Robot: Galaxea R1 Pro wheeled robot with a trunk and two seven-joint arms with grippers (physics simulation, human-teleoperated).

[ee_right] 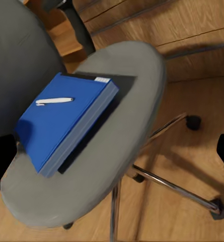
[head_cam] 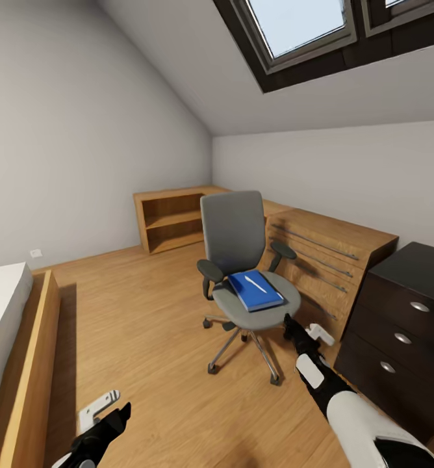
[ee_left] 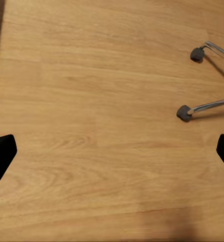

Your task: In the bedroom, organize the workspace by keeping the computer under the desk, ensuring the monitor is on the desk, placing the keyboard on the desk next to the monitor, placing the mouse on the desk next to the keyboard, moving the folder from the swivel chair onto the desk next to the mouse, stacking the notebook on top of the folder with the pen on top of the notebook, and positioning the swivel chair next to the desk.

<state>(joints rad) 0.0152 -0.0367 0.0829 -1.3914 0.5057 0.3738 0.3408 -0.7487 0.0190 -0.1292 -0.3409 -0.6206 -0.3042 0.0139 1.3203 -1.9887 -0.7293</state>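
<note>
Two claws spread, mine: right claw (head_cam: 303,329) beside swivel chair (head_cam: 243,260) seat's front edge; blue notebook (ee_right: 61,118) there, pen (ee_right: 54,101) atop; left claw (head_cam: 106,406) over floor.

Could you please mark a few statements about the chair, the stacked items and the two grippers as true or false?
1. The bright blue notebook lies on the grey swivel chair's seat. True.
2. The slim white pen lies on the wooden floor. False: it rests on the notebook's cover.
3. The right gripper is shut on the notebook. False: it is open, near the seat's edge, holding nothing.
4. A thin dark folder peeks out beneath the notebook. True.
5. The left gripper is open over bare floor. True.
</note>
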